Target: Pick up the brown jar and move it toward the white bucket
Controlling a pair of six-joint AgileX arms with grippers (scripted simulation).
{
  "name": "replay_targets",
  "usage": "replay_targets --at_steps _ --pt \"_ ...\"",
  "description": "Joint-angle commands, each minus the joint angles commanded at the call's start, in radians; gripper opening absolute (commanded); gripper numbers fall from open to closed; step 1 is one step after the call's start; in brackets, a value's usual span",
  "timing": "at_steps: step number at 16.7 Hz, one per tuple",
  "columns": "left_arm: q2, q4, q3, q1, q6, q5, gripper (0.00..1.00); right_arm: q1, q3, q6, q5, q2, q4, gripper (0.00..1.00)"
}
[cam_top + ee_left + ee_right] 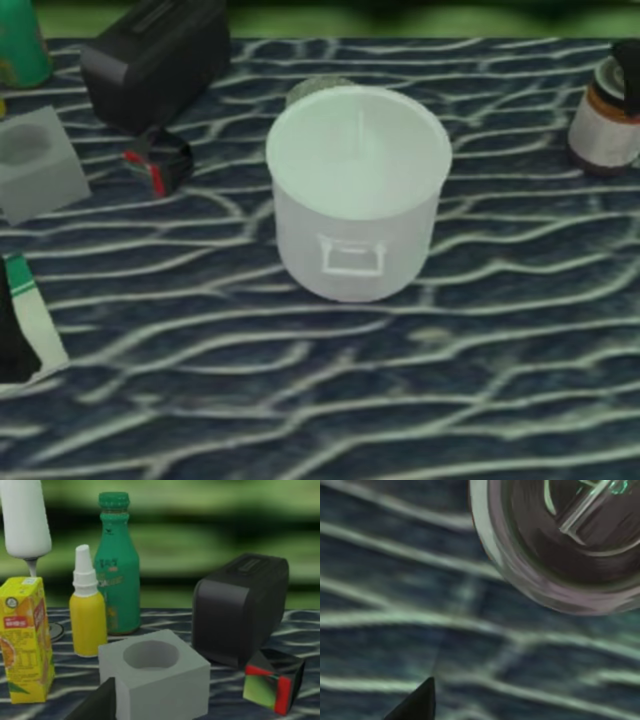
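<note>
the right gripper [628,75] is hanging directly over the brown jar [603,120] at the table's far right edge, probably lining up for a top-down grasp; whether its jaws are open or closed i cannot tell, since only a dark bit of it is showing. in the right wrist view the jar's lid is filling the corner from above. the jar is standing upright, showing a dark lid, an orange-brown band, a wide white label and a dark base. the white bucket [352,215] is sitting mid-table, well apart to the left, so a carry leftward is remaining. the left arm is idling at the near left edge.
</note>
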Motion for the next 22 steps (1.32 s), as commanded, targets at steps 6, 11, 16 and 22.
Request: replay_targets --at_steps 6,11,16,22 --pt "0.0 0.0 0.0 0.0 0.0 0.0 1.0 0.016 0.405 -0.065 -0.028 0.264 -0.085 1.0" --pt "0.0 0.0 0.0 0.0 0.0 0.0 1.0 0.019 0.476 -0.078 -0.034 0.307 -0.094 1.0" --pt "0.0 0.0 0.0 0.0 0.0 0.0 1.0 0.016 0.457 -0.078 -0.034 0.304 -0.08 1.0" --pt "0.0 0.0 0.0 0.0 0.0 0.0 1.0 0.026 0.281 -0.072 -0.034 0.284 0.074 1.0"
